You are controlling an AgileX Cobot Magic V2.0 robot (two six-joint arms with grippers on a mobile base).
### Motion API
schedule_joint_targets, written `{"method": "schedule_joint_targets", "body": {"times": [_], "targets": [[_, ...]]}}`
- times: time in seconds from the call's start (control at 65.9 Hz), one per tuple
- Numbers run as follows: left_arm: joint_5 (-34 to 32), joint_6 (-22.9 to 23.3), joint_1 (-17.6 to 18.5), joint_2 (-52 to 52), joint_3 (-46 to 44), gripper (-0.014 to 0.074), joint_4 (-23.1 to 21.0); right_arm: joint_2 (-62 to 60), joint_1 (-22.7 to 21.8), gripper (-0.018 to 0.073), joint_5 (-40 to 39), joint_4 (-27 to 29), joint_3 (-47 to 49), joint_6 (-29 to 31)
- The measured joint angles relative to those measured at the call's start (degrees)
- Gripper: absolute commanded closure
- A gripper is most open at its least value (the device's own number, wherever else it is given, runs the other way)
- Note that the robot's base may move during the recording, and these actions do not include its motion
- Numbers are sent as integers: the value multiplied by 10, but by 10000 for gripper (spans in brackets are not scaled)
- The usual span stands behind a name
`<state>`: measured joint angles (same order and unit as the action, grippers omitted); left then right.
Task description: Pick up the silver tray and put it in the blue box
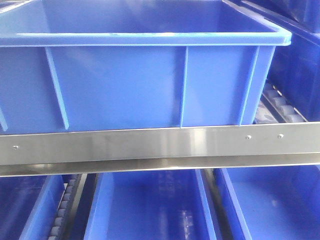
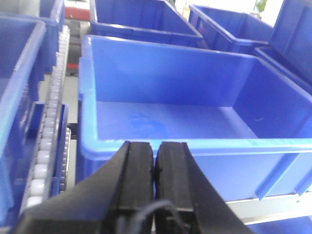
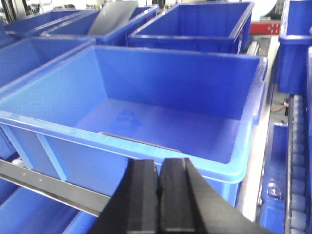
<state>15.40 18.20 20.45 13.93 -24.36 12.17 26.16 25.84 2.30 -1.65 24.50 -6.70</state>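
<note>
The blue box (image 1: pixel 120 85) fills the front view, resting on a shelf rail, and something thin with a grey edge lies in it just behind the near rim. Its near rim (image 2: pixel 243 145) runs just beyond my left gripper (image 2: pixel 156 146), which is shut and holds nothing. Likewise shut and empty, my right gripper (image 3: pixel 159 163) sits before the same rim (image 3: pixel 58 127). A flat grey sheet (image 3: pixel 112 17), apparently the silver tray, leans tilted in a bin at the far back left, well away from both grippers. Most of it is hidden.
A steel rail (image 1: pixel 150 142) runs under the box. Narrower blue bins (image 1: pixel 150 205) sit on the level below. Roller tracks (image 2: pixel 48 126) (image 3: pixel 297 161) flank the box. More blue crates (image 2: pixel 141 19) (image 3: pixel 195 24) stand behind and beside it.
</note>
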Motion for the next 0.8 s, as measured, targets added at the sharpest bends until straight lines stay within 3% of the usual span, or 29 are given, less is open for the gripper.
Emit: {"method": "schedule_joint_targets", "body": {"times": [0.197, 0.683, 0.804], "targets": [[63, 0, 0, -91, 12, 602, 0, -57, 0, 502, 35, 0, -10, 0], [64, 0, 0, -101, 12, 603, 0, -57, 0, 502, 43, 0, -14, 0], [64, 0, 0, -101, 12, 603, 0, -68, -34, 502, 29, 0, -38, 0]]}}
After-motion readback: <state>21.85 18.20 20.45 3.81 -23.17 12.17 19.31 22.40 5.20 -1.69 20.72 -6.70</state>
